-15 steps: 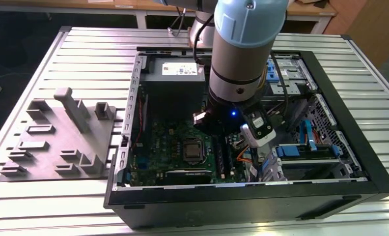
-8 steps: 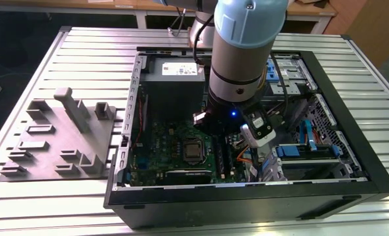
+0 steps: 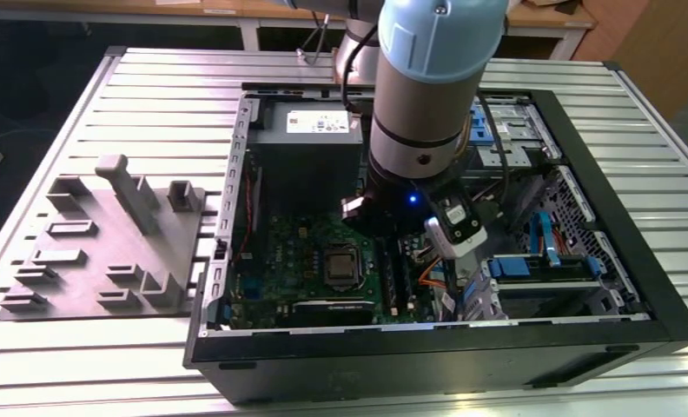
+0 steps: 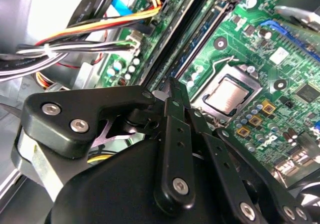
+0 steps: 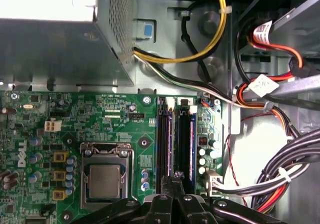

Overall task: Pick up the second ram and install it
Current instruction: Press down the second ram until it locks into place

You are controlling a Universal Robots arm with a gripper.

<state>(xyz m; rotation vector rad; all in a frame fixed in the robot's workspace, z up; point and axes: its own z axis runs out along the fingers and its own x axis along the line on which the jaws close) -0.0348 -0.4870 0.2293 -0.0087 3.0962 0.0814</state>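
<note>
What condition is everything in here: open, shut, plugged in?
Black computer case: side open.
Silver processor chip: in its socket, frame closed.
Thin purplish memory card: standing in a black slot, apparently.
End effector: fingers together, tip at that card.

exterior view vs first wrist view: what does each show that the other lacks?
Exterior view alone: the grey fixture plate on the slatted table, the arm reaching into the black case.
First wrist view alone: the yellow cable and the long black slots seen close, with the gripper over them.
Both: the green board and its processor socket.
</note>
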